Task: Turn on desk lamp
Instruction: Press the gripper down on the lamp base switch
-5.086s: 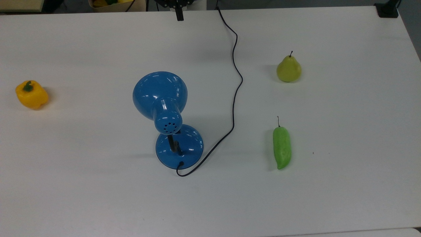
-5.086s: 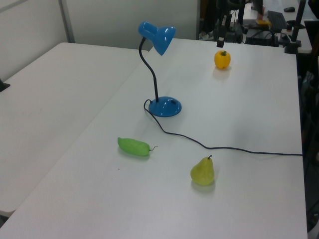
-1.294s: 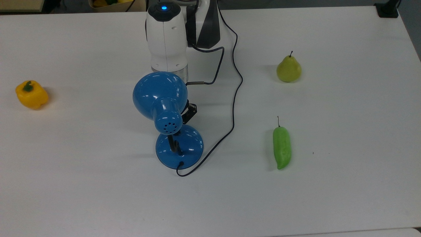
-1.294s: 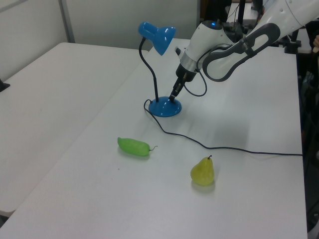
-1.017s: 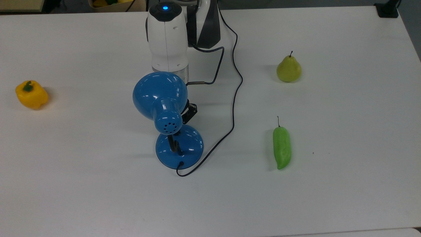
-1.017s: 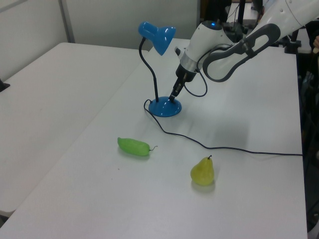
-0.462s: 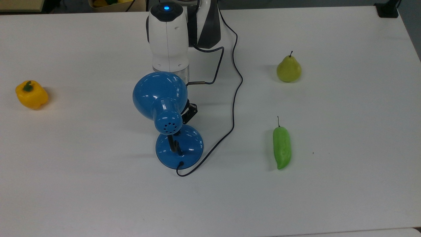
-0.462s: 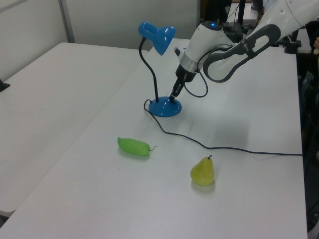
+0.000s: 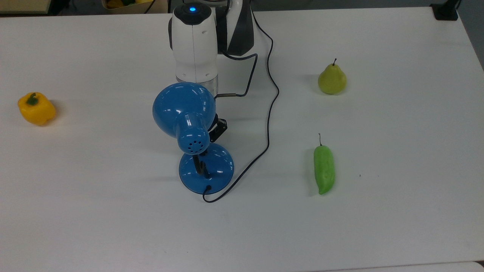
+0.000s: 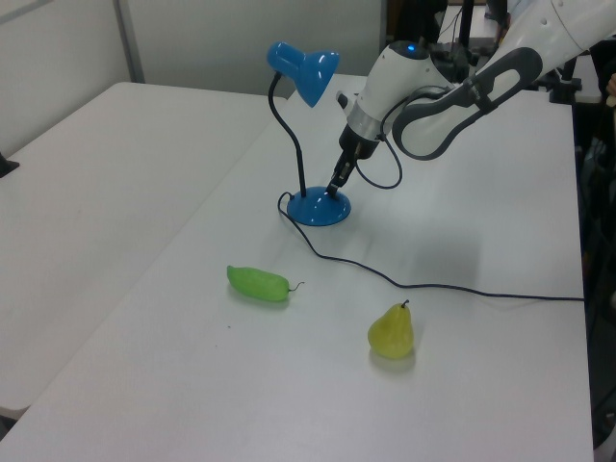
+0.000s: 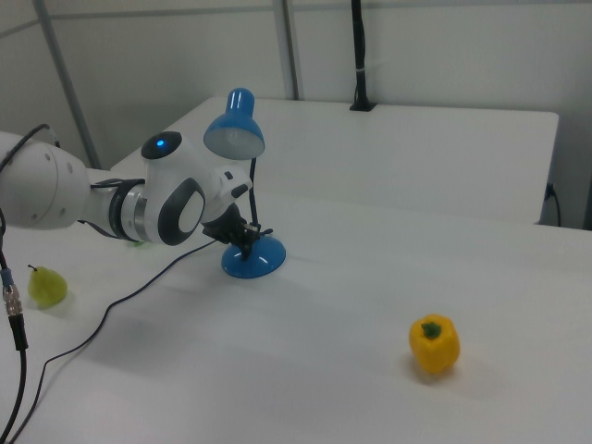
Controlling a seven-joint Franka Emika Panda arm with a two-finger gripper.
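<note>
The desk lamp stands mid-table, glossy blue, with its bell shade (image 9: 184, 107) tilted over a round base (image 9: 211, 170); a thin black cord (image 9: 269, 113) runs off to the far edge. In the left view the shade (image 10: 304, 69) sits high on a curved black stem above the base (image 10: 316, 209). My gripper (image 10: 334, 190) points down with its fingers together, the tip resting on the base's upper side beside the stem. The right view has the gripper (image 11: 248, 239) low over the base (image 11: 252, 262). From the top view the shade hides most of the gripper (image 9: 218, 129).
A yellow bell pepper (image 9: 36, 108) lies at the top view's left. At the top view's right are a pear (image 9: 332, 79) and a green pod-shaped vegetable (image 9: 324, 170). My white arm (image 9: 193, 41) reaches in from the far edge. A second white table (image 10: 87, 183) adjoins.
Five seconds ago the arm was back at the far edge; it now reaches down to the lamp base. Over the last second the wrist only drifted slightly to the top view's right.
</note>
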